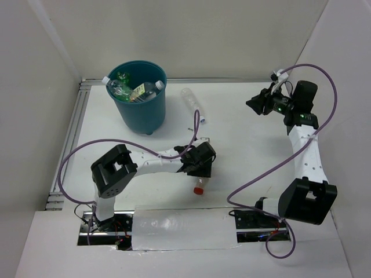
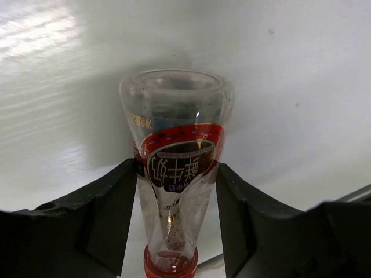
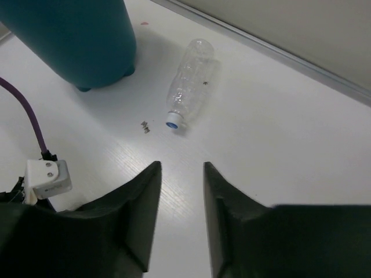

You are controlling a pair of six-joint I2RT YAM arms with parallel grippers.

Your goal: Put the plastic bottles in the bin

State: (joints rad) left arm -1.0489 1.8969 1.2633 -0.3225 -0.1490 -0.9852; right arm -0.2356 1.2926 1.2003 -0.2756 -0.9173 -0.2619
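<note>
top external: bottles (image 1: 134, 90) in teal bin (image 1: 142, 114)

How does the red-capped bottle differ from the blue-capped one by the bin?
Cap and label: the red-capped bottle has a red cap and red printed label; the blue-capped bottle has a blue cap and no visible label. State: the red-capped bottle is gripped by the left tool; the blue-capped bottle lies loose on the table beside the bin. Both are clear plastic.

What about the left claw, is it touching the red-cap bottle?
Touching. The left wrist view shows the left gripper with its fingers pressed against both sides of the red-cap bottle, no gap.
</note>
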